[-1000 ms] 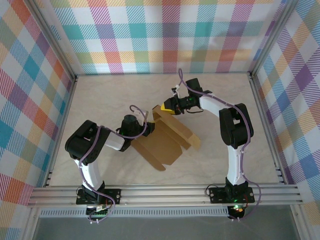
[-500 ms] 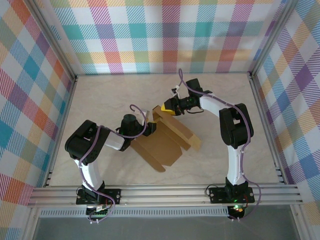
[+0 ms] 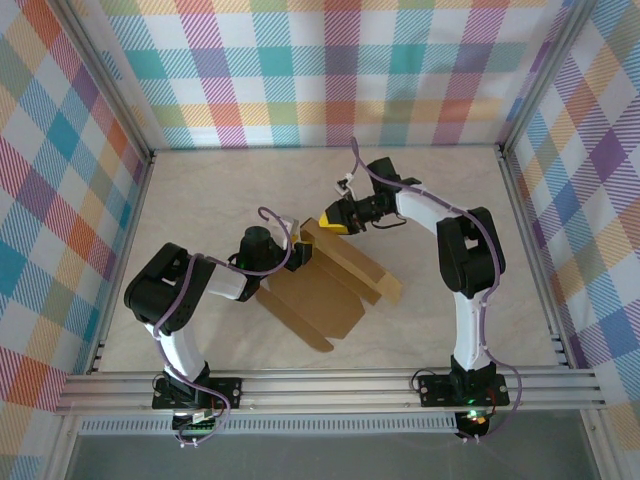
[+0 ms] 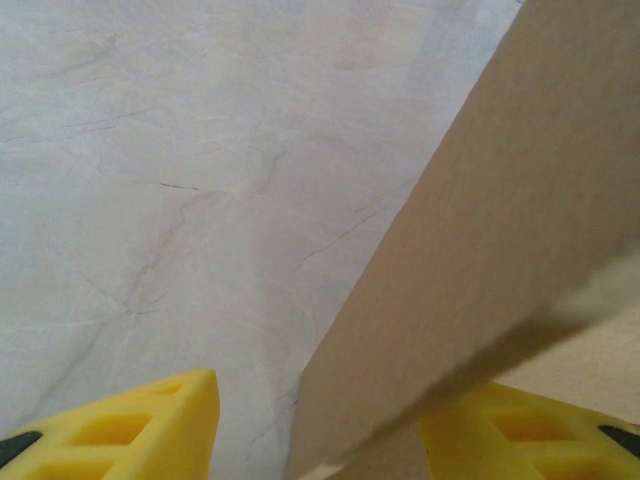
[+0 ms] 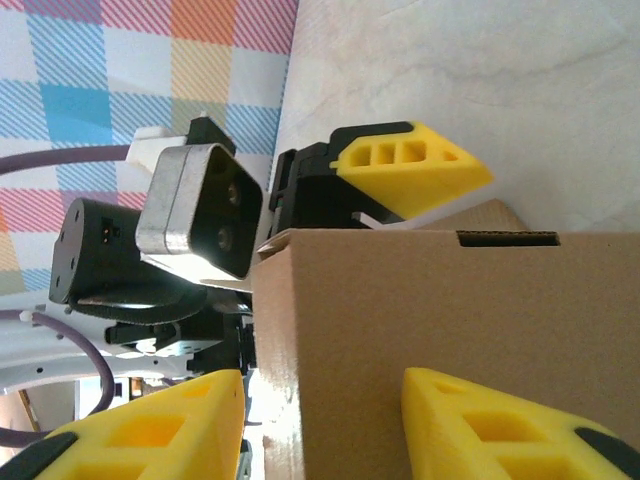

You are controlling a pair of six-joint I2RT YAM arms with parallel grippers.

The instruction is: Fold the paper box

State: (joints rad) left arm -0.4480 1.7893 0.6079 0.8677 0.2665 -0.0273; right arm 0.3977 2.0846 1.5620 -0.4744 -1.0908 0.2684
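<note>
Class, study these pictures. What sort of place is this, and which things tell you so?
Most likely a robot test cell in a lab: a left arm and right arm bolted to an aluminium rail, checked walls closing in the table, and the paper box between the arms.

The bench (image 3: 200, 190) is looked down on from high behind the arm bases (image 3: 190, 388), whereas each wrist camera is held close against the paper box (image 3: 320, 300), which is shared by all three views.

Paper box (image 3: 330, 290) on table (image 3: 200, 190), between left tool (image 3: 302, 251) and right tool (image 3: 332, 224).
</note>
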